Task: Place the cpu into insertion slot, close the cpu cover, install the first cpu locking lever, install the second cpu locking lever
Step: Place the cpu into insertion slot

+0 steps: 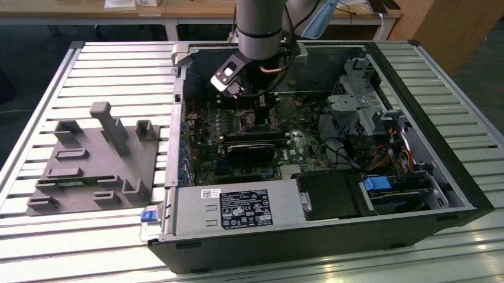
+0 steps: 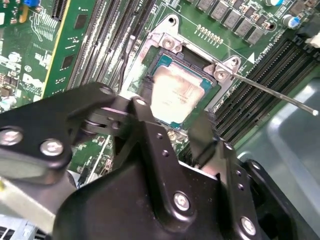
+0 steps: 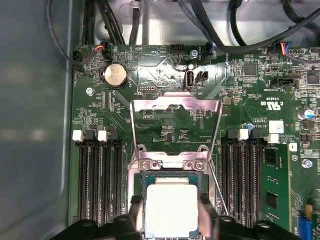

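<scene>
The gripper point(image 2: 170, 119) is nearest in both wrist views. Its black fingers point(image 2: 145, 120) straddle the cpu point(image 3: 170, 202) at two opposite edges. The cpu lies flat and face up in the insertion slot point(image 2: 165, 42). It is slightly longer than it is wide, and its edges run parallel to the slot's silver rim. Its face is a pale silver-beige metal plate, smudged, with a thin dark border around it.

Just beyond, the cpu cover point(image 3: 175, 103) is swung open on its hinge and leans away from the gripper. It is a thin silver frame, and the green motherboard point(image 3: 165, 75) shows through its cut-out. A locking lever point(image 2: 270, 92), a thin metal rod, slants out from a corner of the slot over the dark memory slots point(image 3: 100, 185).

In the exterior view the arm point(image 1: 260, 23) reaches down into the open computer case point(image 1: 315, 242), which lies on a slatted table point(image 1: 79, 65). A grey fixture point(image 1: 94, 159) sits at the exterior view's left
</scene>
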`<state>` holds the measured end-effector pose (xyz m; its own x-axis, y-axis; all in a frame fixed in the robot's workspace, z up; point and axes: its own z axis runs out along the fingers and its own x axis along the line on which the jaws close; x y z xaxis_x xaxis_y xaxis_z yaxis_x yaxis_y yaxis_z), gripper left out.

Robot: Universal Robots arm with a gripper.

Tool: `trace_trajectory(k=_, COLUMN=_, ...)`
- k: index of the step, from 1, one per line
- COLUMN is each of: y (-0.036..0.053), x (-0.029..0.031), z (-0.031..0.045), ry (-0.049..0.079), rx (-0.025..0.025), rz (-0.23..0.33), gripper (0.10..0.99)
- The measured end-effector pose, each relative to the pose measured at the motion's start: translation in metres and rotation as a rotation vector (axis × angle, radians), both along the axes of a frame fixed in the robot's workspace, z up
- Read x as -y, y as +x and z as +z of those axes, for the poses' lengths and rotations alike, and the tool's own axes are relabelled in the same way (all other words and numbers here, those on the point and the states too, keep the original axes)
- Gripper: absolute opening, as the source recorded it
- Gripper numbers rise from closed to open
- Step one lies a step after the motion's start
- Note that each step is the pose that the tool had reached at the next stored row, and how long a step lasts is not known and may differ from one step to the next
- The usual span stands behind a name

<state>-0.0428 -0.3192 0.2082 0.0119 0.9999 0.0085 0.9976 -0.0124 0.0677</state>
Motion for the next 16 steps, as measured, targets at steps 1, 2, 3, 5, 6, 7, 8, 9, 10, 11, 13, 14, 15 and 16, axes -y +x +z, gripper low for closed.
trace_trajectory(k=1, y=0.0, x=0.0, z=0.0011, ry=0.0, rx=-0.0001, rz=0.0, gripper=0.596)
trace_trajectory(k=2, y=0.0, x=0.0, z=0.0017, ry=0.0, rx=-0.0003, rz=0.0, gripper=0.533)
trace_trajectory(k=3, y=0.0, x=0.0, z=0.0018, ry=0.0, rx=-0.0003, rz=0.0, gripper=0.471)
trace_trajectory(k=5, y=0.0, x=0.0002, z=0.0019, ry=0.0, rx=-0.0006, rz=0.0, gripper=0.412)
trace_trajectory(k=6, y=0.0, x=0.0005, z=0.002, ry=-0.001, rx=-0.0009, rz=0.0, gripper=0.353)
trace_trajectory(k=7, y=0.0, x=0.0009, z=0.002, ry=-0.001, rx=-0.001, rz=0.0, gripper=0.294)
trace_trajectory(k=8, y=0.0, x=0.0012, z=0.002, ry=0.0, rx=-0.0009, rz=0.0, gripper=0.294)
trace_trajectory(k=9, y=0.0001, x=0.0013, z=0.0019, ry=0.0, rx=-0.0011, rz=0.0, gripper=0.235)
trace_trajectory(k=10, y=0.0004, x=0.0015, z=0.0019, ry=0.0, rx=-0.0016, rz=0.0, gripper=0.176)
trace_trajectory(k=11, y=0.0008, x=0.0017, z=0.0019, ry=0.0, rx=-0.0024, rz=0.0, gripper=0.176)
trace_trajectory(k=13, y=0.0012, x=0.0023, z=0.002, ry=-0.001, rx=-0.0035, rz=-0.001, gripper=0.106)
trace_trajectory(k=14, y=0.0013, x=0.0024, z=0.002, ry=0.0, rx=-0.0035, rz=-0.001, gripper=0.106)
trace_trajectory(k=15, y=0.0014, x=0.0025, z=0.002, ry=0.0, rx=-0.0036, rz=-0.001, gripper=0.106)
trace_trajectory(k=16, y=0.0014, x=0.0026, z=0.002, ry=0.0, rx=-0.0036, rz=-0.001, gripper=0.106)
